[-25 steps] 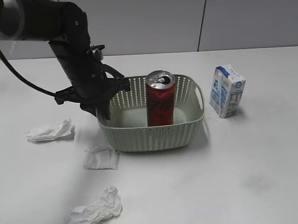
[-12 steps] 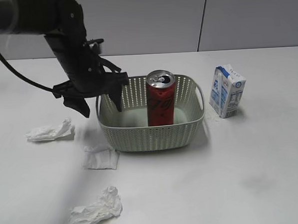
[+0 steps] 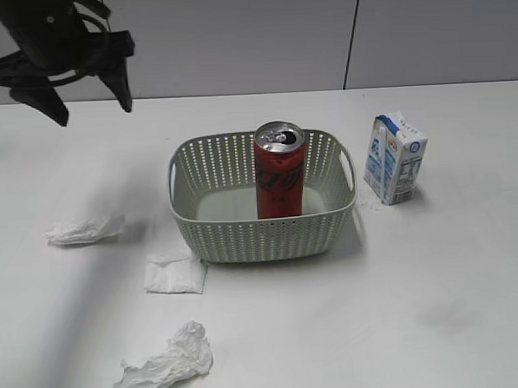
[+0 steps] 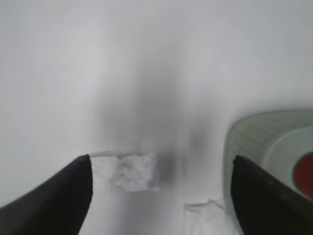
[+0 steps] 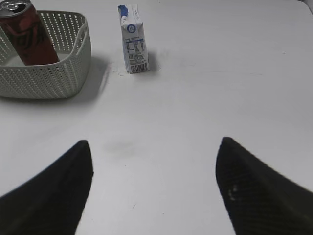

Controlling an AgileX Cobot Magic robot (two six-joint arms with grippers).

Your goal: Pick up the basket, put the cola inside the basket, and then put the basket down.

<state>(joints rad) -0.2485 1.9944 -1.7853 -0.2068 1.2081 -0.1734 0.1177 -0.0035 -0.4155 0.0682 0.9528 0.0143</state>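
The pale sage-green basket (image 3: 244, 234) stands on the white table in the middle of the exterior view. The red cola (image 3: 280, 175) stands upright inside it, taller than its walls. My left gripper (image 3: 91, 103) is open and empty, raised high at the upper left, well clear of the basket. In the left wrist view my left gripper (image 4: 161, 166) looks down on the basket's rim (image 4: 244, 132) at the right edge. My right gripper (image 5: 154, 149) is open and empty over bare table; the basket (image 5: 54, 78) and cola (image 5: 27, 34) show at the far left.
A white-and-blue milk carton (image 3: 394, 158) stands right of the basket, and also shows in the right wrist view (image 5: 133, 39). Crumpled tissues lie left of the basket (image 3: 85, 229), at its front left (image 3: 175, 274) and at the table's front (image 3: 164, 364).
My left gripper has let go of the basket's left rim, opened, and risen up and to the left. The basket and cola have stayed in place.
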